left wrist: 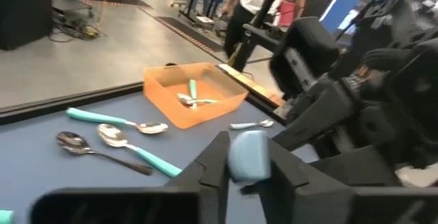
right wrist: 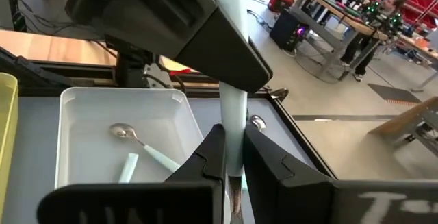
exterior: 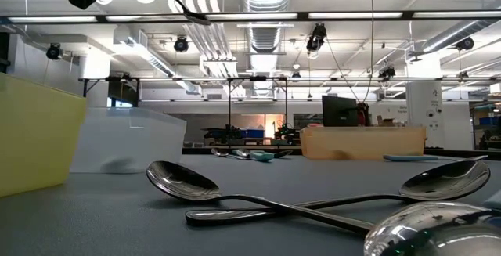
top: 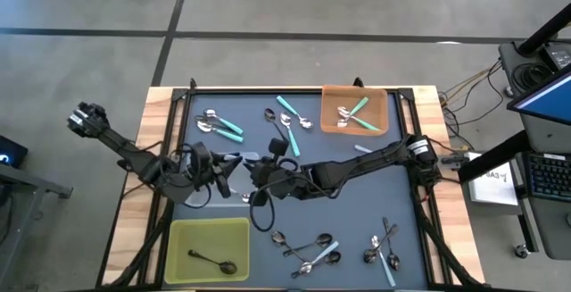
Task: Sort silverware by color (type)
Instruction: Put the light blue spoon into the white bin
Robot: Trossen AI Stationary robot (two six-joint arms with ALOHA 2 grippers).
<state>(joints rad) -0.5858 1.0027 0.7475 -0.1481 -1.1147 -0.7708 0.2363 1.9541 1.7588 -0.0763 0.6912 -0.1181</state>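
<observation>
Both grippers meet over the middle of the dark table [top: 357, 198], each closed on the same pale blue spoon [right wrist: 233, 125]. The left gripper [left wrist: 248, 176] pinches one end of its handle, the pale blue tip [left wrist: 247, 155] showing between its fingers. The right gripper [right wrist: 233, 157] clamps the handle farther along, its fingers narrow around it. In the high view the spoon's long axis runs roughly left to right, between the two grippers, though the arms hide most of it there.

A clear tray [right wrist: 68, 125] just beside the left gripper holds two pale blue spoons. The orange tray [top: 384, 104] at far right holds teal-handled spoons [top: 355, 109], crossed. The yellow tray [top: 183, 238] at near left holds one dark metal spoon [top: 212, 261], lying left to right. Other spoons lie loose on the far and near parts of the table.
</observation>
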